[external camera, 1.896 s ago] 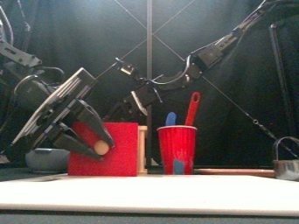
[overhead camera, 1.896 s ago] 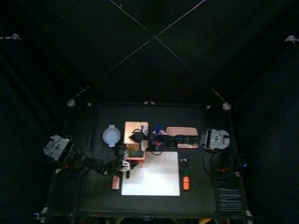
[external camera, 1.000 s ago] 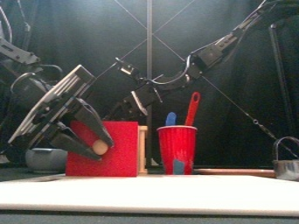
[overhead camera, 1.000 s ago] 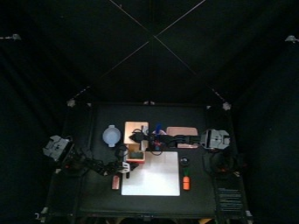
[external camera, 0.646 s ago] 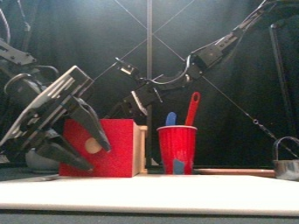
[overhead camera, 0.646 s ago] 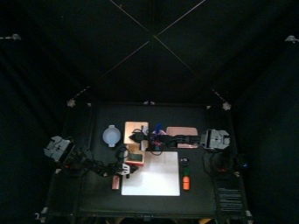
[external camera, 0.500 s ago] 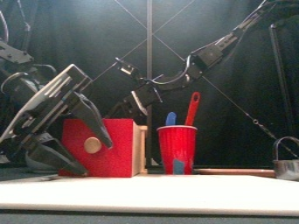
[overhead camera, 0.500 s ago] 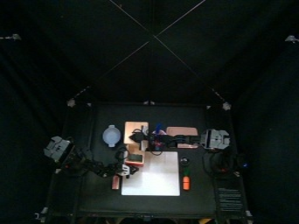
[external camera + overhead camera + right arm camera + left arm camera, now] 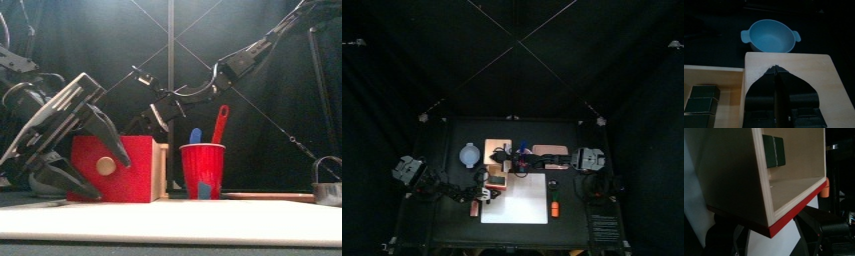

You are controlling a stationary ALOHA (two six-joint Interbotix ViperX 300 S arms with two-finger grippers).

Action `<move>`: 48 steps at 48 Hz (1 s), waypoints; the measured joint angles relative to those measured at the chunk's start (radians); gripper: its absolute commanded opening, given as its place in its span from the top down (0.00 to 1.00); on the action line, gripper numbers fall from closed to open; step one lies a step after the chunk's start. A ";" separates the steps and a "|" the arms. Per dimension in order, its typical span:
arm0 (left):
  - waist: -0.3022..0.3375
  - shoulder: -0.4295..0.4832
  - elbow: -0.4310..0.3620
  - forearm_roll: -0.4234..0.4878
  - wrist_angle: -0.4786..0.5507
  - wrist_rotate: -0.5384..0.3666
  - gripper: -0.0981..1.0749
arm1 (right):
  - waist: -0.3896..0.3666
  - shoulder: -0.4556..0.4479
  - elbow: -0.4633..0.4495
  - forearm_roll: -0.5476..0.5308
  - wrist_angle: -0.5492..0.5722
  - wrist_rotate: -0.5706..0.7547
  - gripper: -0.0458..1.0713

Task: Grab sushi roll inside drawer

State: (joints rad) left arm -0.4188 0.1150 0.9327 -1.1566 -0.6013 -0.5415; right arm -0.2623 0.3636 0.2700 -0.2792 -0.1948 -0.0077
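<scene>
The drawer has a red front with a round wooden knob and stands pulled out. My left gripper is open, one jaw on each side of the knob, not touching it. In the left wrist view the drawer shows its pale wooden inside, and a dark green sushi roll lies against its far wall beyond my left gripper. My right gripper is shut and rests on the wooden cabinet top. Dark green sushi rolls lie in the drawer beside it.
A red cup holding a blue and a red utensil stands right of the drawer. A blue bowl sits left of the cabinet. A white sheet covers the table's front, with a red item beside it. A metal pot stands far right.
My left gripper let go of the drawer knob and spread its jaws wide. The drawer's red front has shifted a little to the left. The right arm stayed still.
</scene>
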 measured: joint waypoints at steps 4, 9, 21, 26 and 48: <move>-0.002 -0.003 -0.002 0.002 0.000 0.002 0.16 | 0.002 0.000 0.000 0.000 0.000 0.000 0.95; -0.006 -0.008 0.000 0.002 0.003 0.003 0.16 | 0.000 0.000 0.002 0.000 0.000 0.000 0.95; -0.018 -0.026 0.000 0.011 0.015 0.005 0.08 | 0.000 0.000 0.000 0.000 0.000 -0.002 0.95; -0.023 -0.040 0.005 0.017 0.054 0.005 0.06 | 0.000 0.000 0.000 0.000 0.000 -0.002 0.95; -0.026 -0.299 0.137 0.098 0.160 0.006 0.06 | 0.000 0.000 -0.002 0.000 0.002 -0.002 0.95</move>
State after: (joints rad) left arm -0.4449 -0.1841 1.0692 -1.0584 -0.4418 -0.5354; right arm -0.2623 0.3636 0.2684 -0.2792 -0.1933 -0.0092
